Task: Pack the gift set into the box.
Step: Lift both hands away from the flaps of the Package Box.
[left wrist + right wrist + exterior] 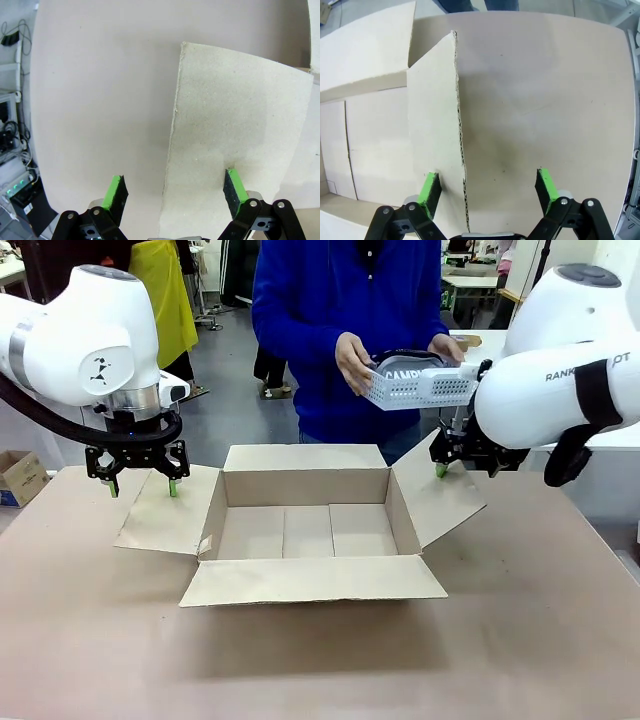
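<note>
we see a brown table [320, 670] in a grey-floored workshop, the box [305, 530] open at its middle. a person beyond holds the gift set [420, 385] up behind it. our left gripper [142, 487] and right gripper [487, 181] hang spread wide over the side flaps, empty.

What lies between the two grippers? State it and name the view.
The box, flaps open, lies between the left gripper and the right gripper, with one side flap spread toward each. The front view shows this.
</note>
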